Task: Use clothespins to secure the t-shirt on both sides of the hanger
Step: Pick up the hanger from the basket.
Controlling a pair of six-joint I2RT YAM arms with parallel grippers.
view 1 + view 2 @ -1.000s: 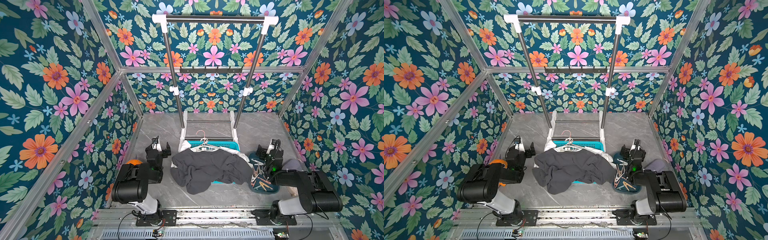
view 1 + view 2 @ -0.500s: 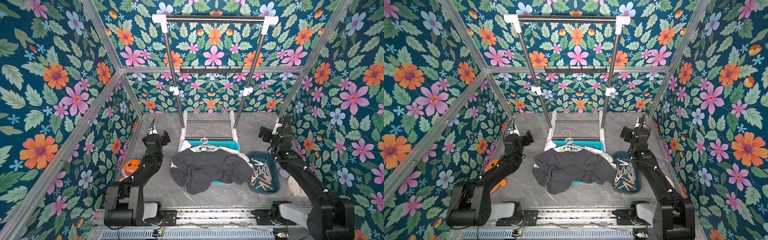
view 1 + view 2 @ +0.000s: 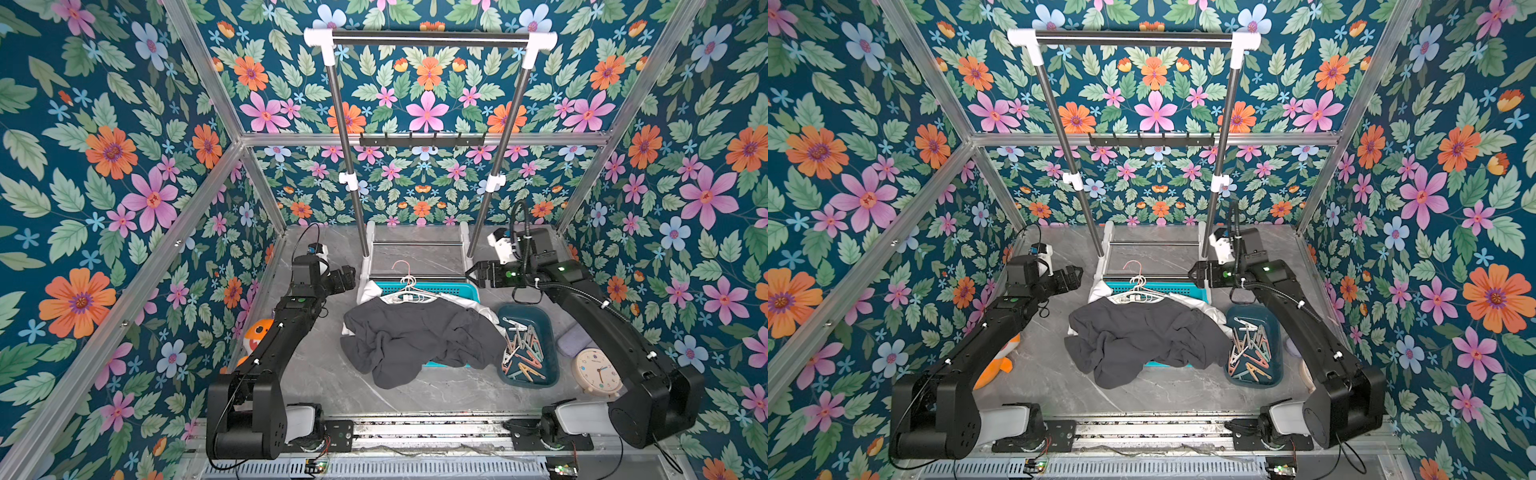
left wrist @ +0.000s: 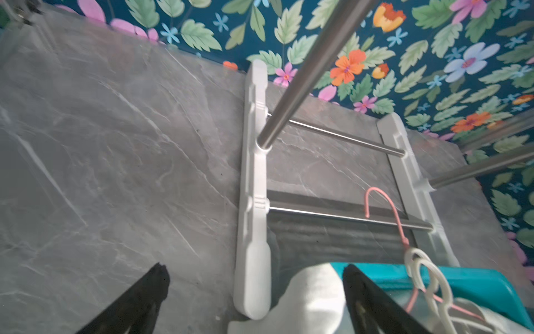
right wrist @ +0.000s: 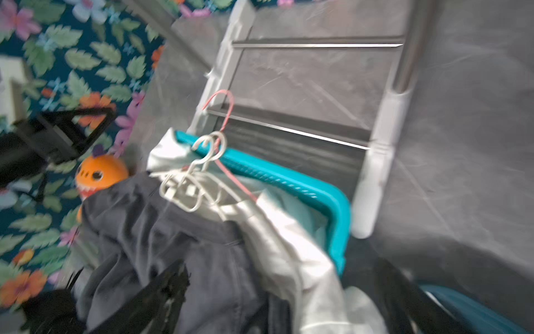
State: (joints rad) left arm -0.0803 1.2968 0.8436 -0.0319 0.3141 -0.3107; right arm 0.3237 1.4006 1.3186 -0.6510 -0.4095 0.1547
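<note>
A dark grey t-shirt [image 3: 415, 336] [image 3: 1142, 336] lies crumpled over a teal basket [image 3: 428, 287], on top of a white garment [image 3: 478, 308]. White hangers [image 3: 409, 293] [image 5: 187, 185] and a pink wire hanger hook [image 4: 387, 208] rest at the basket's far rim. The clothespins [image 3: 521, 351] [image 3: 1250, 347] fill a dark teal tray [image 3: 548, 332] to the right of the shirt. My left gripper [image 3: 349, 276] [image 4: 255, 269] hovers open to the left of the basket's far end. My right gripper [image 3: 471, 274] [image 5: 280, 266] hovers open to its right. Both are empty.
A clothes rack [image 3: 428, 38] on white feet [image 4: 252, 202] stands just behind the basket, with its uprights close to both grippers. An orange toy [image 3: 257, 332] lies under the left arm. A clock [image 3: 596, 372] and a grey pad [image 3: 573, 338] sit by the right arm.
Both arms rose from their folded pose near the front and stretched toward the back. The grippers now face inward at the basket's far end. Shirt, hangers and clothespins did not move.
</note>
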